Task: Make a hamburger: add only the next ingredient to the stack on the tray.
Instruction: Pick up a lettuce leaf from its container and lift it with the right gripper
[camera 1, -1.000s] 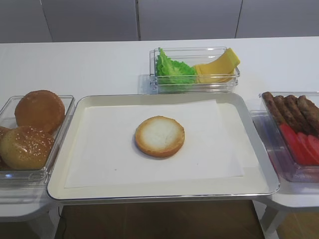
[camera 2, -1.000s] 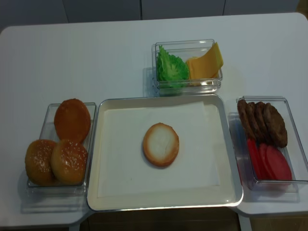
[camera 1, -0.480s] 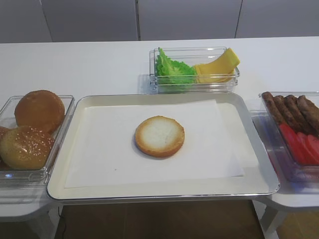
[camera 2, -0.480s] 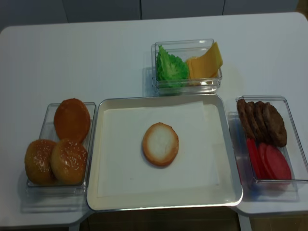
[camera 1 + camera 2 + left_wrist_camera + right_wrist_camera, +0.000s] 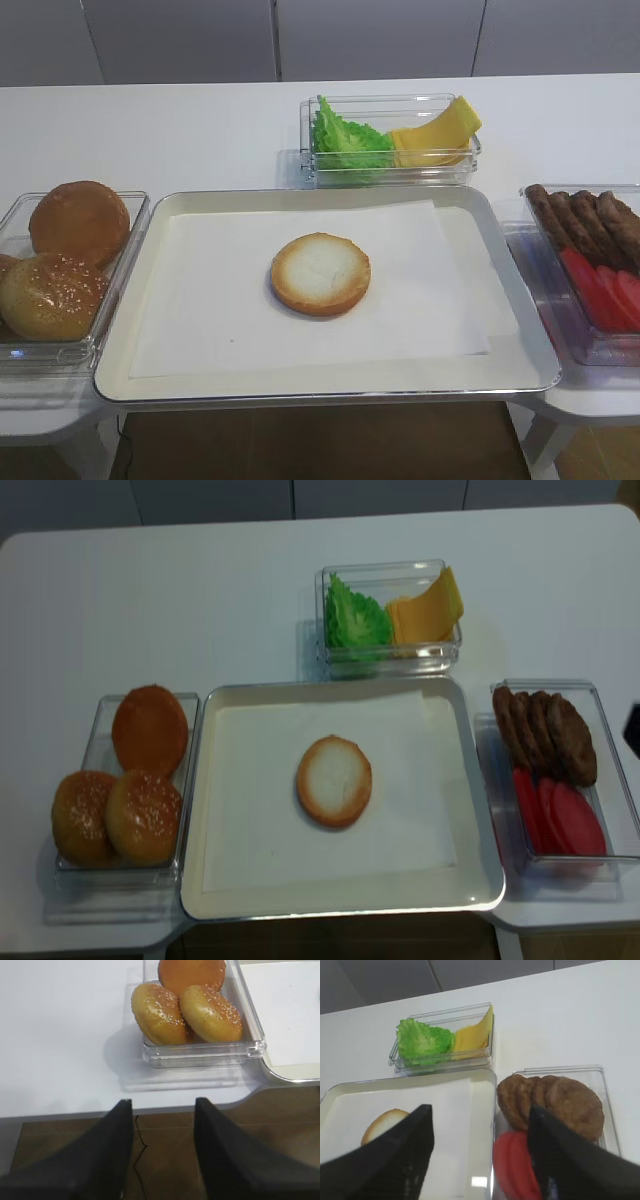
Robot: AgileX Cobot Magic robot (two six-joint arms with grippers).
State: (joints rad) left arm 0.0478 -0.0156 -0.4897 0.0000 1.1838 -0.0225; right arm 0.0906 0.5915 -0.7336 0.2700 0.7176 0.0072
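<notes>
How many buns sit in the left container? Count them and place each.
3 buns, all in the left container: a smooth one at the far end, and two sesame ones side by side at the near end, outer and inner. More could be hidden underneath.

A: Count pls?
B: 1 cream-white rect tray (image 5: pixel 480 810), 1 flat pale bun bottom (image 5: pixel 334 780), 3 brown domed bun tops (image 5: pixel 150 728), 3 clear plastic containers (image 5: pixel 390 658).
A: Fillings?
B: 4 brown patties (image 5: pixel 545 735), approx 3 red tomato slices (image 5: pixel 560 815), 1 frilly green lettuce leaf (image 5: pixel 356 618). Yellow cheese slices (image 5: pixel 428 610): cnt unclear.
</notes>
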